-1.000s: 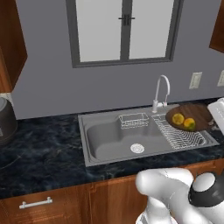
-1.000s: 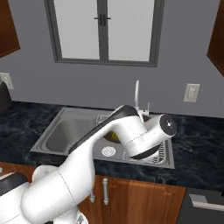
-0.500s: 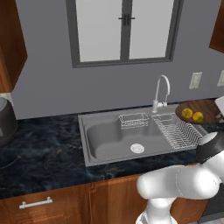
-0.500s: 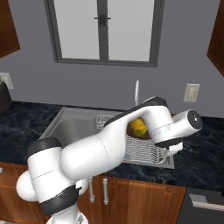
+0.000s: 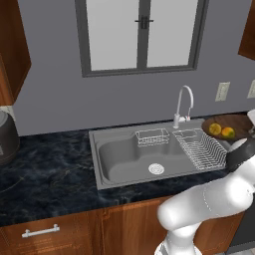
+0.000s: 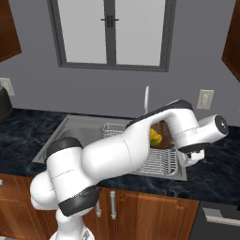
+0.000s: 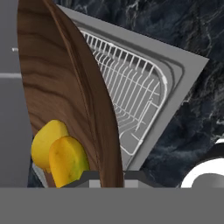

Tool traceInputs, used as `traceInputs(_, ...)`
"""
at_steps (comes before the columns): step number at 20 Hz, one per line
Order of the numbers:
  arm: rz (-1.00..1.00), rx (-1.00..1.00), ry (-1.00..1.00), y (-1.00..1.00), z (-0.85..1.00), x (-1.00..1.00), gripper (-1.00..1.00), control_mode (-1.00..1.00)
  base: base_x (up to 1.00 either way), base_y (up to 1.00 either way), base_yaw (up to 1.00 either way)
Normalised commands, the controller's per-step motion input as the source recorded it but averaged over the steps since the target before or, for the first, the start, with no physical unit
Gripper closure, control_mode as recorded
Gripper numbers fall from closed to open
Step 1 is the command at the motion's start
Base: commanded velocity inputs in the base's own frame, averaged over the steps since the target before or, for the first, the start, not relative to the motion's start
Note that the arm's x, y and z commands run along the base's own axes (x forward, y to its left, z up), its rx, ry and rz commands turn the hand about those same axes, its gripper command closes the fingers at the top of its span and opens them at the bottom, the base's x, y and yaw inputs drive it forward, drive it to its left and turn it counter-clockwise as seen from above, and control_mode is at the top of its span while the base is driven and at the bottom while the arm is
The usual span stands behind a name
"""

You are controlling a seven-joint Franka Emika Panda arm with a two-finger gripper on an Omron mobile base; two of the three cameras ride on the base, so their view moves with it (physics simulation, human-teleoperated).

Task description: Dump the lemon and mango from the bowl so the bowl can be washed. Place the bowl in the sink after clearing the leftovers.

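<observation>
Overhead, window (image 5: 142,35) above dark counter (image 5: 45,174)

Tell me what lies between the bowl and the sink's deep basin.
In the left base view, the ribbed wire rack of the sink lies between the bowl and the basin.

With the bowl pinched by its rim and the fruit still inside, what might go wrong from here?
1. The gripper holds the bowl only by its thin rim, so the wide dish may twist or slip.
2. The two yellow fruits still sit in the bowl; tilted wrongly, they may roll onto the wire rack or into the sink.
3. The faucet stands close and may get clipped.
</observation>
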Motion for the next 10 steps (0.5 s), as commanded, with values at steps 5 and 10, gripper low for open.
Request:
traceInputs(5, 0.0, -0.02, 0.0, -0.09, -0.24, 0.41, 1.0, -1.0, 0.0, 0.0, 0.0)
traceInputs(10, 0.0, -0.07, 0.0, -0.18, -0.32, 0.48, 1.0, -1.0, 0.0, 0.0, 0.0)
